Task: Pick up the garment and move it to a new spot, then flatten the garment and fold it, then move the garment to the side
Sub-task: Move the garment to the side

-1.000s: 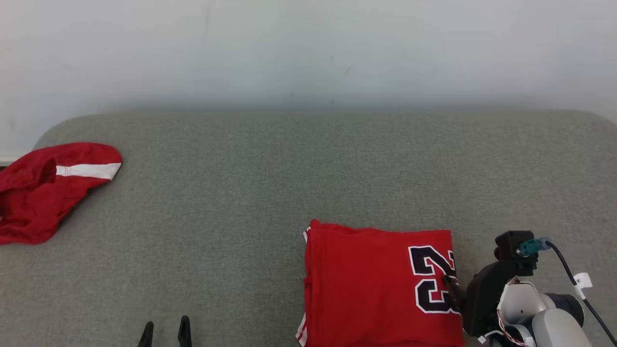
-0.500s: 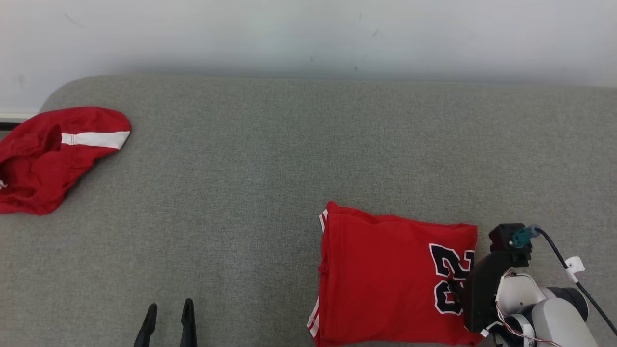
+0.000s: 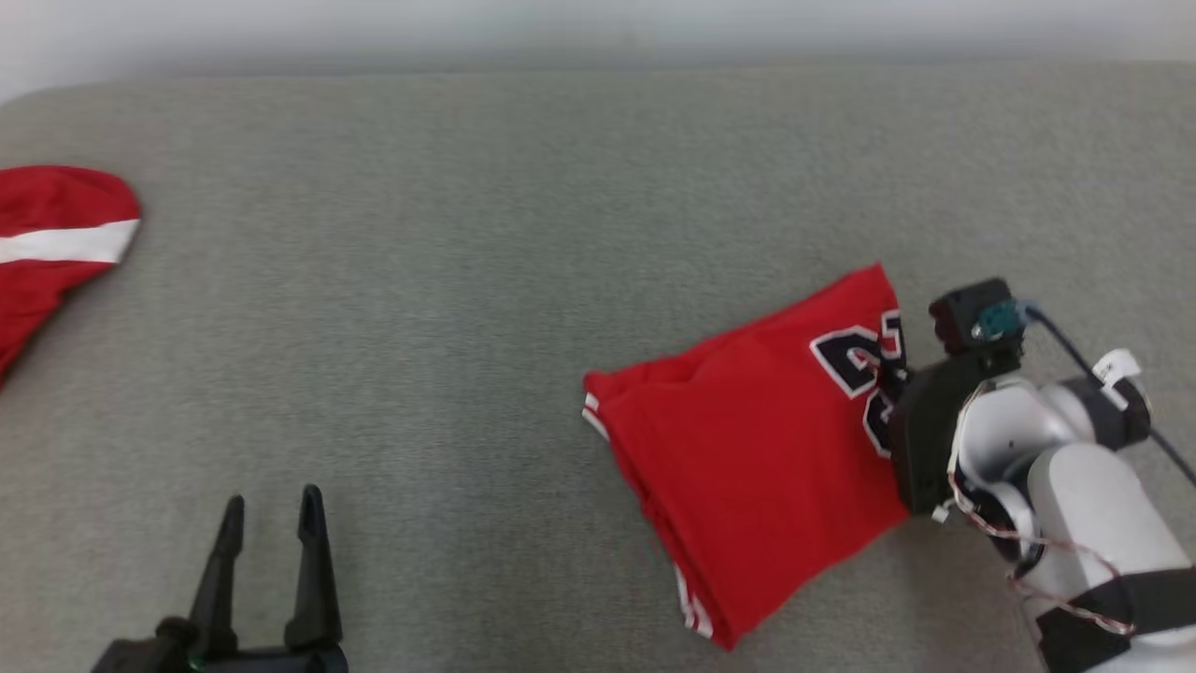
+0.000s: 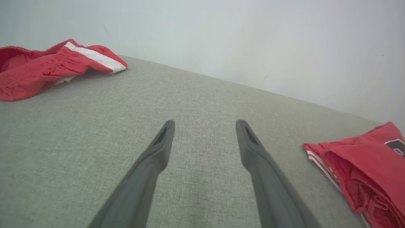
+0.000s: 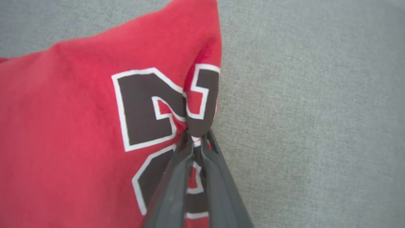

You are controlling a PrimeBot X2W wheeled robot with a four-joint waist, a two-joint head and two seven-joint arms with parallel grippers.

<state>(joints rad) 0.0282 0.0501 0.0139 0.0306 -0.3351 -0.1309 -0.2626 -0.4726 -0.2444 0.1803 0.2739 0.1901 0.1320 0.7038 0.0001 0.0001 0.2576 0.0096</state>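
Observation:
The garment (image 3: 747,449) is a folded red jersey with black, white-edged numbers, lying turned at an angle on the grey surface at the right of the head view. My right gripper (image 3: 886,376) is shut on its right edge, by the numbers. The right wrist view shows the fingers (image 5: 177,171) pinching a bunched fold of the garment (image 5: 72,133) at the numbers (image 5: 148,104). My left gripper (image 3: 271,509) stands open at the lower left, nothing between its fingers (image 4: 158,148), well apart from the garment (image 4: 364,167).
A second red garment with a white stripe (image 3: 51,243) lies crumpled at the far left edge of the grey padded surface (image 3: 467,280), also seen in the left wrist view (image 4: 53,66). A pale wall runs behind.
My right gripper has shut on the jersey's edge by the numbers, and the jersey is now turned at an angle. The head camera has tilted down and shifted.

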